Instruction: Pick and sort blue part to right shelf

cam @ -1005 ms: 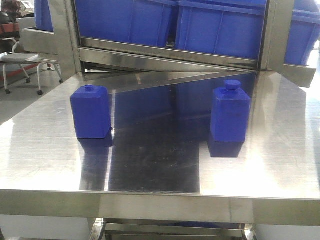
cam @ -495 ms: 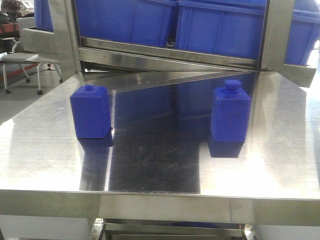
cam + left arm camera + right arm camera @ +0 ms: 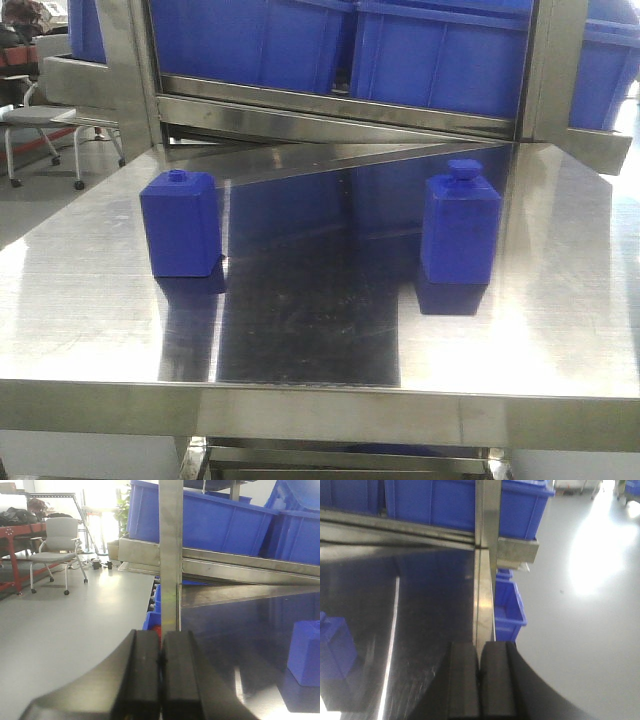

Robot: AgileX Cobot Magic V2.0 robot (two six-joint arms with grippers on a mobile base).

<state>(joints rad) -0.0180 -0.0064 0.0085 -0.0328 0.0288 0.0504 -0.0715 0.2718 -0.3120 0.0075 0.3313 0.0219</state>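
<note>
Blue part (image 3: 460,230) upright on steel tabletop (image 3: 100,300), well apart from squat blue block (image 3: 182,225). Left hand (image 3: 161,667) and right hand (image 3: 479,677) both clenched tight, holding nothing.

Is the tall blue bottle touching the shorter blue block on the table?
Apart. The front view shows a wide strip of bare table between the tall blue bottle and the shorter blue block.

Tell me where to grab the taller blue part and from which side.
Grip the blue part across its flat side walls, below the sloped shoulders, coming from the front. It stands upright and free on the table; the knob cap is probably too small for a steady hold.
</note>
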